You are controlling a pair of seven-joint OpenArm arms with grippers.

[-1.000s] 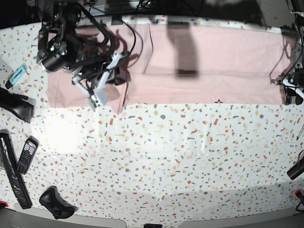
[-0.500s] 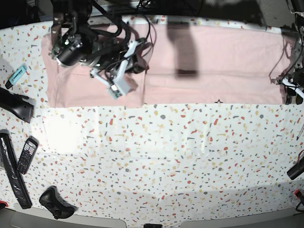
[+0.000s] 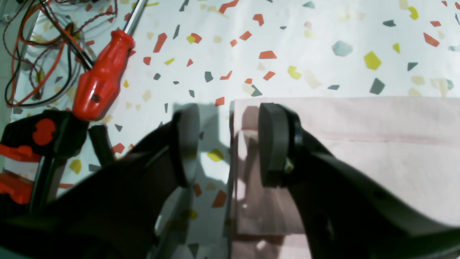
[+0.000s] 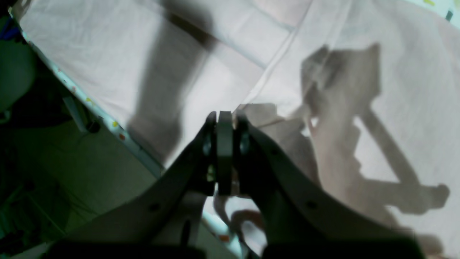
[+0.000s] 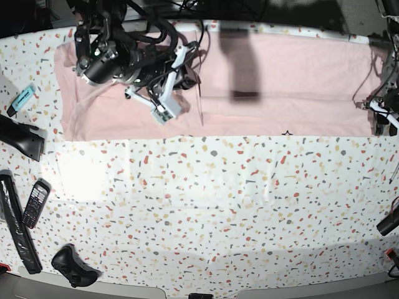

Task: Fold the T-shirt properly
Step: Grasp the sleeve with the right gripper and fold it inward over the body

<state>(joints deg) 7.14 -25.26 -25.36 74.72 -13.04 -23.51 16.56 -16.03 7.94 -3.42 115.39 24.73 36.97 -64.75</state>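
Note:
The pale pink T-shirt [image 5: 293,75] lies spread plain side up along the far side of the table; no lettering shows. My right gripper [image 5: 189,80] is over its left part and is shut on a raised fold of the cloth, with a fold line running down beside it. In the right wrist view the gripper [image 4: 224,120] pinches the pink fabric [image 4: 107,54] between closed pads. My left gripper [image 5: 381,121] sits at the shirt's right end. In the left wrist view it [image 3: 230,144] is open, astride the edge of the shirt [image 3: 377,151], with one finger [image 3: 273,144] over the cloth.
A red-handled screwdriver [image 3: 100,79] and loose wires [image 3: 36,54] lie next to the left gripper. On the table's left side are a teal marker [image 5: 24,98], a black tool [image 5: 19,138], a phone [image 5: 35,202], a long black bar [image 5: 15,227] and a game controller [image 5: 75,266].
My right gripper has moved right and toward the far edge, dragging the held fold of the shirt across with it. The left arm has stayed still.

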